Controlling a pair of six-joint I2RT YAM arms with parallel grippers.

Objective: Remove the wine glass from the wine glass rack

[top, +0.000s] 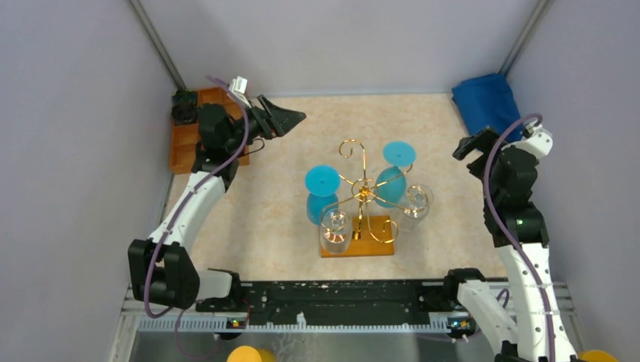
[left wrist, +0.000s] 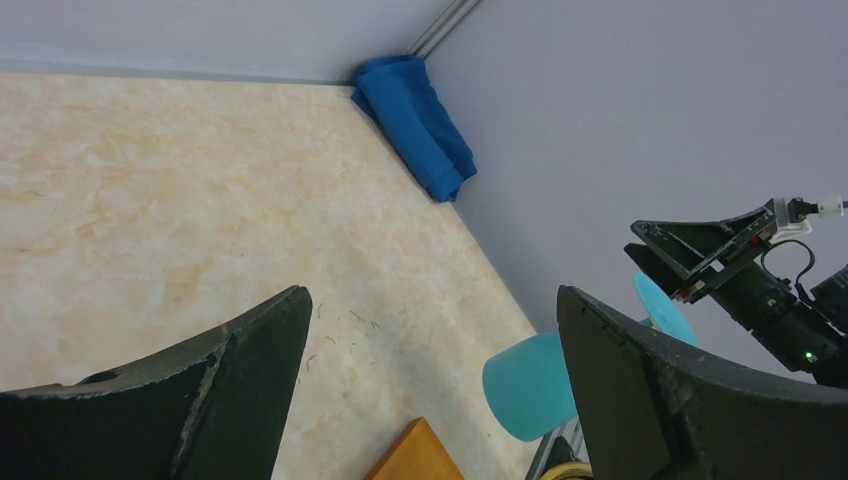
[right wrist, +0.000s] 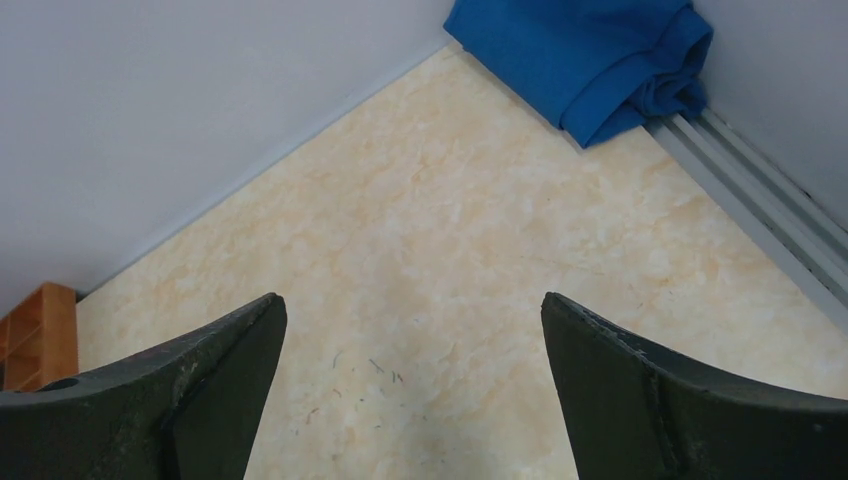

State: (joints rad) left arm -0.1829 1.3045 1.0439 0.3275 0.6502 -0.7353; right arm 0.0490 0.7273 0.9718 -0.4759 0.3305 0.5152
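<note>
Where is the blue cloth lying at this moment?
In the top view, the blue cloth lies in the far right corner of the table, just beyond the right claw.

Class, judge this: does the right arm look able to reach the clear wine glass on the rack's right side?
Probably yes. The right gripper is open, and only bare table lies between it and the clear wine glass on the wine glass rack.
</note>
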